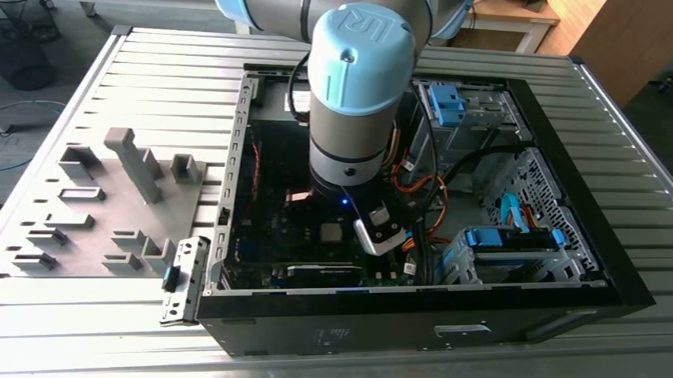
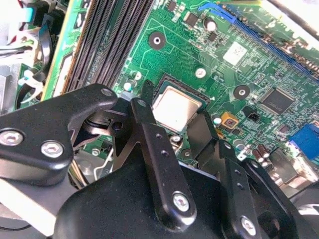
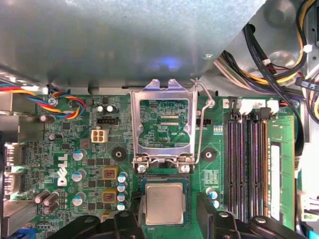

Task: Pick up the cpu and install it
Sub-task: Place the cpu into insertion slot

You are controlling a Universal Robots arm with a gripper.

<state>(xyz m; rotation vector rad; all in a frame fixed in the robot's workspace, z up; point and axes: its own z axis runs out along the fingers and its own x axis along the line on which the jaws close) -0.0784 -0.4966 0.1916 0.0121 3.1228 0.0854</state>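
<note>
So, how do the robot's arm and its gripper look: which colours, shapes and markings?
The arm is a thick silvery-grey cylinder with a rounded pale blue cap that bears raised letters. A small blue light glows low on it. The gripper is black metal, with flat, angular fingers on hinged links, fastened with round silver screws.

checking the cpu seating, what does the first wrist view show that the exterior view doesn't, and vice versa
First wrist view: the raised socket frame and its lever, the memory slots, and the open gripper straddling the cpu. Exterior view: the arm, the computer case walls and the grey fixture blocks outside it. Both: the cpu lying flat on the motherboard.
</note>
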